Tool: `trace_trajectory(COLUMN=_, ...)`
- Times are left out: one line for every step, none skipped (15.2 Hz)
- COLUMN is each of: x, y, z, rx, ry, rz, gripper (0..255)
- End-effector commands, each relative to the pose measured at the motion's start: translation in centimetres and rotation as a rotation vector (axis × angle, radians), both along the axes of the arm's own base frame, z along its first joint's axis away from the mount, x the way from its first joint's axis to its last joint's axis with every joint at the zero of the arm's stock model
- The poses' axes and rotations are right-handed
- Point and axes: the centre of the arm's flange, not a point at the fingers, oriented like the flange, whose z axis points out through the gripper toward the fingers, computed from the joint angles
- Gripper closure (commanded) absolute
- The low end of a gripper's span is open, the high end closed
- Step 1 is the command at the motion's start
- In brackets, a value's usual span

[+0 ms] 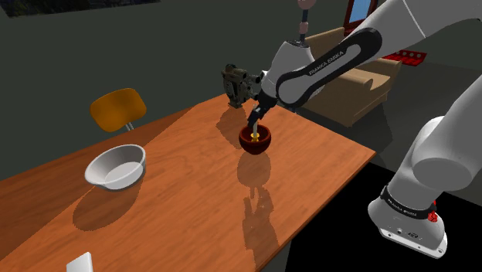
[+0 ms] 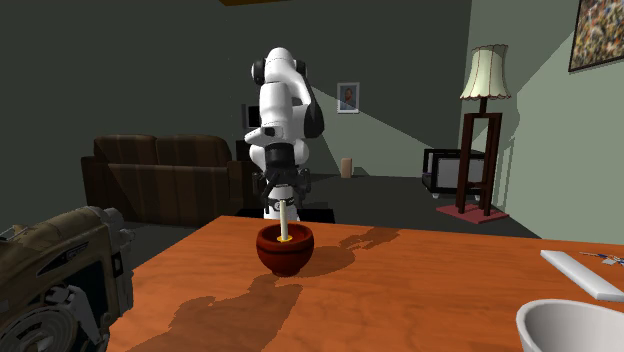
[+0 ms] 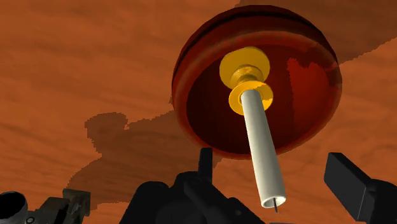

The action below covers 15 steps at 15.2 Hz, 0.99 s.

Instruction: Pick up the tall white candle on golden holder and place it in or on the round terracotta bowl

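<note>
Toward the far end of the orange-brown wooden table (image 1: 193, 193), one round dark-red terracotta bowl (image 1: 256, 142) holds one tall white candle on a golden holder (image 3: 264, 146), standing inside it. One black two-finger gripper (image 3: 271, 159) hangs above, its two fingers spread wide, flanking the candle's top without touching. One white round bowl (image 1: 116, 166) sits by a long edge, and one old grey-brown camera (image 1: 235, 83) stands at the far end.

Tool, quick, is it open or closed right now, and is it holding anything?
Tool: open, holding nothing. The candle stands in the bowl, between the fingers but untouched.
</note>
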Motion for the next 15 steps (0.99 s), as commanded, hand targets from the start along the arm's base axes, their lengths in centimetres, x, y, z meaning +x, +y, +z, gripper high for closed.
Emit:
trace_trajectory(x=0.0, y=0.0, z=0.0, rx=0.000, ry=0.000, rz=0.000, gripper=0)
trace_trajectory(x=0.0, y=0.0, z=0.0, rx=0.000, ry=0.000, rz=0.000, gripper=0)
trace_trajectory(x=0.0, y=0.0, z=0.0, rx=0.000, ry=0.000, rz=0.000, gripper=0)
trace_trajectory(x=0.0, y=0.0, z=0.0, rx=0.000, ry=0.000, rz=0.000, gripper=0)
trace_trajectory(x=-0.5, y=-0.1, z=1.2, rx=0.000, ry=0.000, rz=0.000, gripper=0)
trace_trajectory(x=-1.1, y=-0.3, z=2.4, rx=0.000, ry=0.000, rz=0.000, gripper=0)
trace_trajectory(x=-1.6, y=-0.4, z=3.6, rx=0.000, ry=0.000, rz=0.000, gripper=0)
trace_trajectory(x=-2.0, y=-0.5, z=4.5, rx=0.000, ry=0.000, rz=0.000, gripper=0)
trace_trajectory(x=-2.0, y=-0.5, z=4.5, rx=0.000, ry=0.000, rz=0.000, gripper=0)
trace_trajectory(x=-2.0, y=-0.5, z=4.5, rx=0.000, ry=0.000, rz=0.000, gripper=0)
trace_trajectory(x=-2.0, y=-0.5, z=4.5, rx=0.000, ry=0.000, rz=0.000, gripper=0)
trace_trajectory(x=-2.0, y=-0.5, z=4.5, rx=0.000, ry=0.000, rz=0.000, gripper=0)
trace_trajectory(x=-2.0, y=-0.5, z=4.5, rx=0.000, ry=0.000, rz=0.000, gripper=0)
trace_trajectory(x=-2.0, y=-0.5, z=4.5, rx=0.000, ry=0.000, rz=0.000, gripper=0)
trace_trajectory(x=-2.0, y=-0.5, z=4.5, rx=0.000, ry=0.000, rz=0.000, gripper=0)
